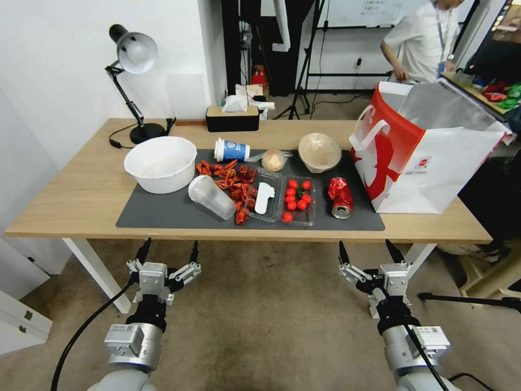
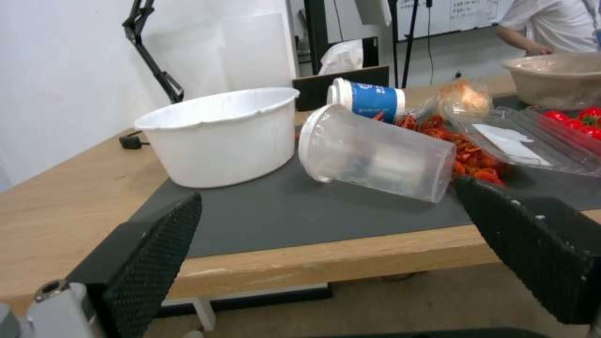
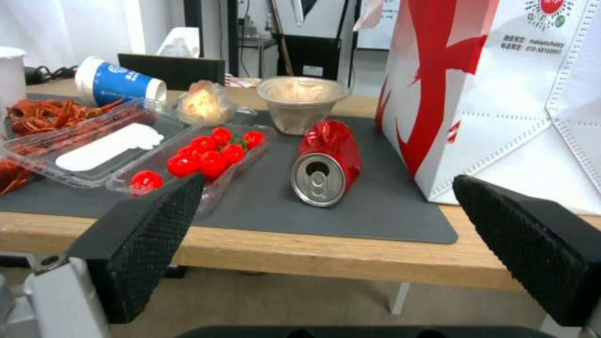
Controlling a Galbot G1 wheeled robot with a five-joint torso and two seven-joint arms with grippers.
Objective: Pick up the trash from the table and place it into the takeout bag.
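From the head view, both arms hang low in front of the worktop, short of its near edge. The left end effector and the right end effector each have their fingers spread wide, with nothing between them. On the dark grey mat the clear plastic cup lies on its side beside a white bowl; the blue-labelled paper cup lies tipped over behind it. Farther right sit the wrapped tan ball, the round bowl and the crushed red can. The takeout bag stands upright at the mat's right end, mouth open.

In the left wrist view, the textured fingers stand wide apart, framing the plastic cup on the mat above them.

In the right wrist view, the fingers are equally wide, with the can lying between them on the mat, its opened top facing the camera, the bag just beside it.
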